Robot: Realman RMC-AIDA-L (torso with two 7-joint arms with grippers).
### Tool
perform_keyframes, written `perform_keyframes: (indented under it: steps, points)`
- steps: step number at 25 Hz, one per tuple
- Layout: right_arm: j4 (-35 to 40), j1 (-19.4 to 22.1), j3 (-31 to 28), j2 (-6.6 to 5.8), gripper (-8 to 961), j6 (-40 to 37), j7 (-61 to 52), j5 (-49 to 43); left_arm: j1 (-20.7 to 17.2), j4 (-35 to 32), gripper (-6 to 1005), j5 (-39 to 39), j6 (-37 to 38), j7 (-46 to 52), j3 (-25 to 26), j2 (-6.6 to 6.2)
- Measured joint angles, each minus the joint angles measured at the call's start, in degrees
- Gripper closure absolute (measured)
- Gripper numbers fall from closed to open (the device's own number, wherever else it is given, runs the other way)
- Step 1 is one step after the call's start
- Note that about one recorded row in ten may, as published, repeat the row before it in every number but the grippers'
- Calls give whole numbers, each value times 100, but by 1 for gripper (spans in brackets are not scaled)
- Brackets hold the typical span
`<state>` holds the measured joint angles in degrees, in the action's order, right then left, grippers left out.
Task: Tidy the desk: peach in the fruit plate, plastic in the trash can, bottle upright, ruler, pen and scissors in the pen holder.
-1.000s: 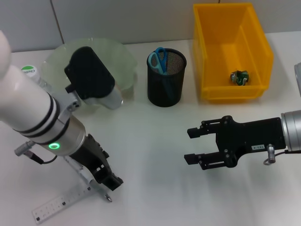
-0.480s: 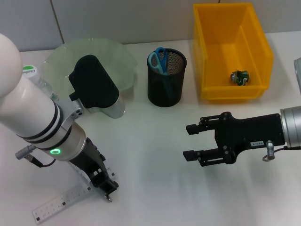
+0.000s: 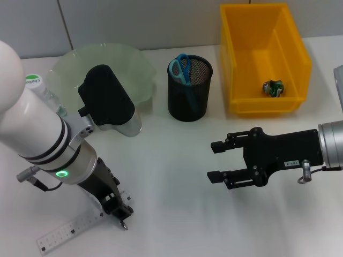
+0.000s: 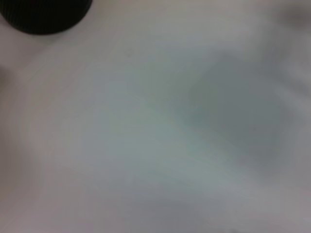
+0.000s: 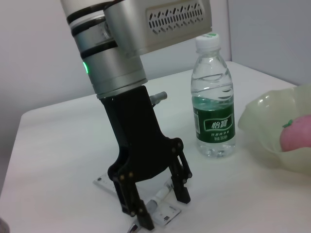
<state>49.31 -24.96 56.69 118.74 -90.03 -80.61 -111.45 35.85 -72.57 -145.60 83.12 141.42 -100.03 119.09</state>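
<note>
Head view: left gripper [image 3: 119, 208] down over ruler [image 3: 67, 231]; right gripper [image 3: 221, 160] spread, empty, hovering mid-desk.
Left wrist view: blurred, nothing usable.
Right wrist view: left fingers [image 5: 183, 190] straddling pen [image 5: 160, 195], apparently unclosed.
Risk: pen rolling, ruler pinched too.

- The left wrist view is a blur; only a dark round shape [image 4: 43, 14] shows, cut by its upper left edge.
- In the head view the left arm [image 3: 48, 144] hides most of the bottle [image 3: 33, 81] and part of the ruler [image 3: 64, 231].
- The peach [image 5: 297, 136] runs off the right wrist view's right edge.
</note>
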Motion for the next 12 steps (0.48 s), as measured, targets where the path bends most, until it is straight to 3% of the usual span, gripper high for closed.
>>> perform_keyframes:
  steps: [12]
  points:
    - [-9, 0, 0, 11, 262, -5, -32, 41, 0, 91, 362, -6, -33, -11, -8, 0]
